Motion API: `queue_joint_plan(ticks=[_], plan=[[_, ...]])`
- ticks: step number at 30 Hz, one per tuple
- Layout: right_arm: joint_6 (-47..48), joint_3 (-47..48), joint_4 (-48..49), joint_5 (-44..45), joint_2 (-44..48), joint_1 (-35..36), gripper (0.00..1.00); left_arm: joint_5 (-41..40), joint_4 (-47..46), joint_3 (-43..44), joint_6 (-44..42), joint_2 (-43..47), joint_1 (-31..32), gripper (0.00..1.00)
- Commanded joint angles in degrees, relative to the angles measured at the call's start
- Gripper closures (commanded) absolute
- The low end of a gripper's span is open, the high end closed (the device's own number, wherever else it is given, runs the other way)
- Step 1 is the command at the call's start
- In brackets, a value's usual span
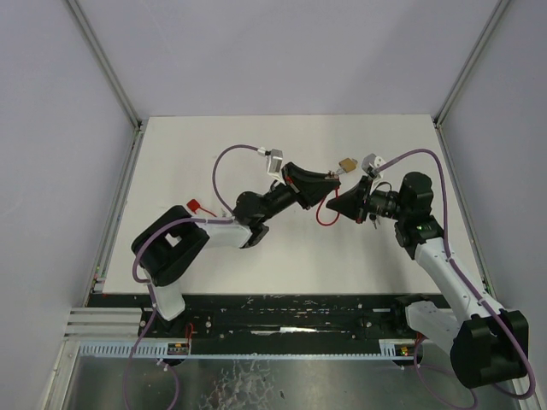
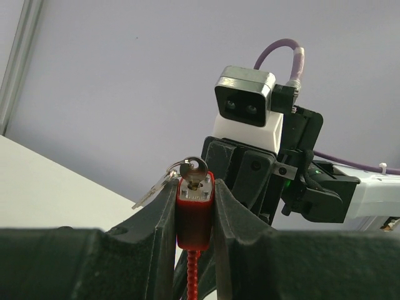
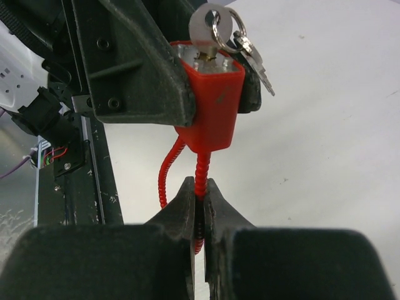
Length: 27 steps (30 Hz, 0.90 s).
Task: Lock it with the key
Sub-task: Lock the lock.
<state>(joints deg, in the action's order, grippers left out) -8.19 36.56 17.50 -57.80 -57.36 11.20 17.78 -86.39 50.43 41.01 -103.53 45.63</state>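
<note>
Lock body [image 2: 194,219]: red plastic with a silver keyway face. It is held off the white counter [image 1: 214,154] in the left gripper [image 2: 195,199]. The left jaws are clamped on it, one finger on each flank.

Key [image 2: 197,170]: seated in the keyway on the silver face, bow standing out above the lock body. A key ring [image 3: 232,25] passes through the bow. A second key [image 3: 257,67] hangs from the ring beside the lock body, not in the keyway.

Cable [image 3: 201,167]: red and ribbed. It leaves the end of the lock body opposite the key as two strands. The right gripper [image 3: 199,206] sits just below the lock body, its jaws together on one strand and pinching it at the tips. The other strand curves away beside it, outside those jaws.

Markings: I cannot read any brand or lettering on the key bow or lock face in either wrist view.

View differences:
- The left wrist view looks onto the keyed face. Beyond the lock body it shows the right wrist camera [image 2: 245,103] facing back.
- Only the right wrist view shows the pinch on the cable and the side of the lock body.
- The top view shows the two grippers meeting tip to tip above the counter, with a red loop of cable on the near side. The lock body is mostly hidden there by the fingers.
</note>
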Motion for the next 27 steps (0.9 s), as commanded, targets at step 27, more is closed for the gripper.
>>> queue_joint_plan(ticks=[27], plan=[[3.7, 2.9, 1.2, 1.2, 4.7, -4.2, 1.00, 3.6, 13.4, -0.2, -12.3, -1.8, 3.9, 1.00]])
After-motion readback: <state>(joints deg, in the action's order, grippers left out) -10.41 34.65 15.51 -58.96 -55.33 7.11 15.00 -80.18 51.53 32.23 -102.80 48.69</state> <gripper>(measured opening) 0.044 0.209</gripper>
